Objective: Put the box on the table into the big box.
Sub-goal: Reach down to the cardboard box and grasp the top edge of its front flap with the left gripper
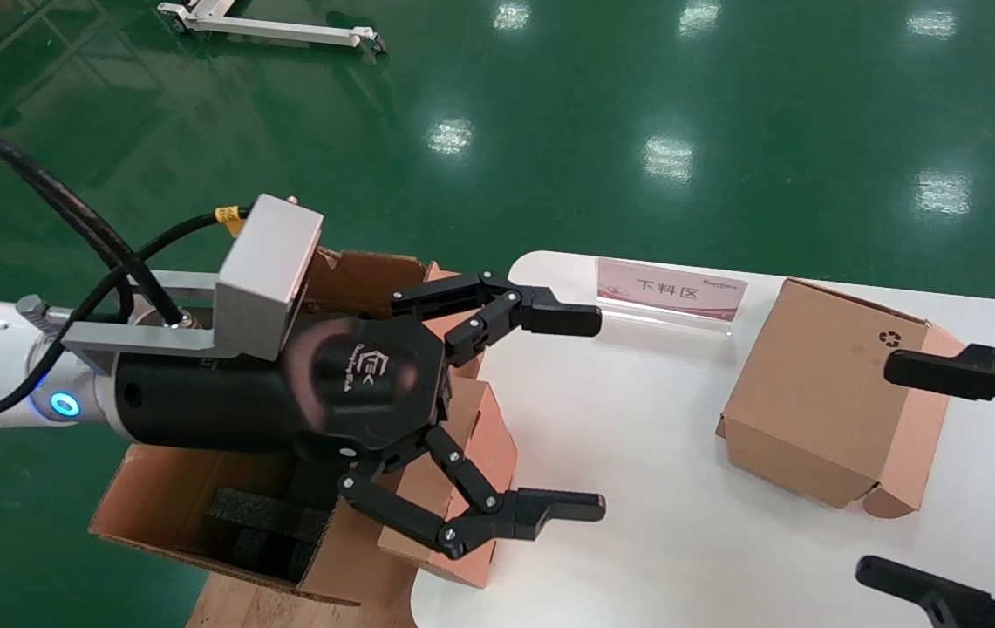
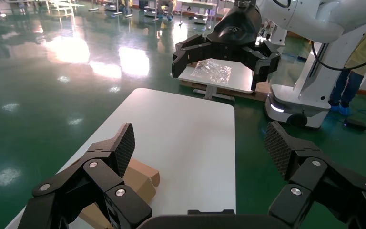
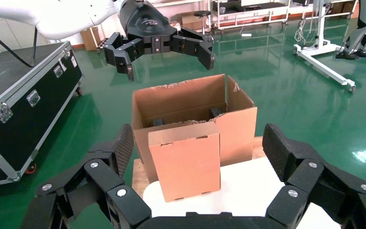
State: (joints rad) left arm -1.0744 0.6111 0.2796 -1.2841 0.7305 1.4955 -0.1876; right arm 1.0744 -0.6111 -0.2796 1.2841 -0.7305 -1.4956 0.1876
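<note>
While the box (image 1: 462,488) stands on edge at the table (image 1: 637,488) rim, leaning against the outer wall of the big box (image 1: 201,515), the task is not yet done: the box is outside the carton, not in it. From the right wrist view the box (image 3: 186,162) is upright, its flat face toward that camera, touching the big box (image 3: 195,112) wall behind it, with its base on the table corner.

Left gripper (image 1: 562,414): spread wide, holding nothing, raised above the big box and the box, fingertips pointing toward 3 o'clock in the head view. Right gripper (image 1: 942,471): spread, empty, at the 3 o'clock edge of the head view, just beside the cube box (image 1: 820,392).

Remaining, by judgement: grasp the box, lift it clear of the ragged rim, lower it inside.

Edges and clearance:
- The box sits at the table's rounded corner; a push toward 9 o'clock could tip it off the edge.
- Black foam (image 1: 262,523) occupies part of the carton floor.
- Table centre is bare between the box and the cube box, giving approach room.
- A sign (image 1: 671,288) stands at the 12 o'clock edge.
</note>
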